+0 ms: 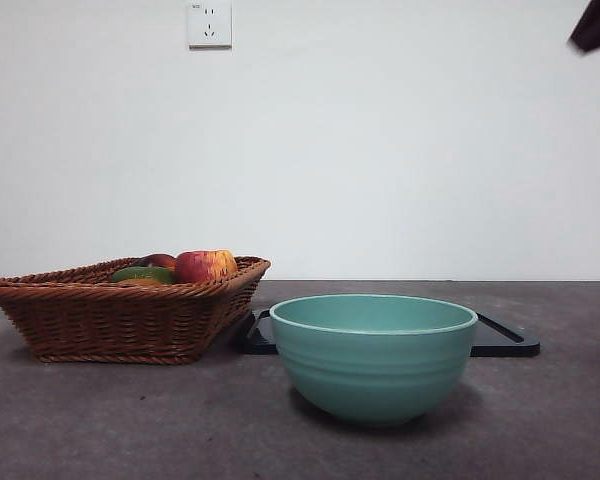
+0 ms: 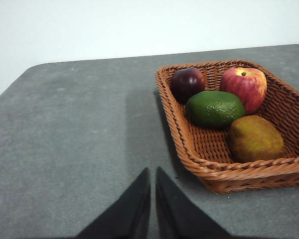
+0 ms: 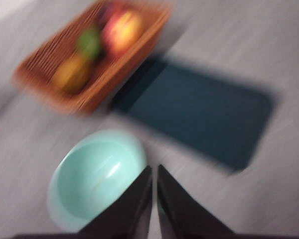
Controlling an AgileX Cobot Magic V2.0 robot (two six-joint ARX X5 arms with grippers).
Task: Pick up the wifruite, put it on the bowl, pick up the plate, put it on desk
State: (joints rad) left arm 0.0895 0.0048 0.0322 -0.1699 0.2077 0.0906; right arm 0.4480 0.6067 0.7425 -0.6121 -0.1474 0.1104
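Left gripper (image 2: 153,199) pressed together, empty | right gripper (image 3: 154,199) same, high up, well right of bowl (image 3: 97,179) | wifruite (image 2: 255,138) sat in basket (image 2: 189,144) | we judged nothing done

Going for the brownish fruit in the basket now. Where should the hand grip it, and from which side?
Probably from above. The wifruite lies on its side in the basket, close to the wicker rim, so a sideways approach looks blocked. Close the left hand across its narrow middle, away from the green fruit beside it.
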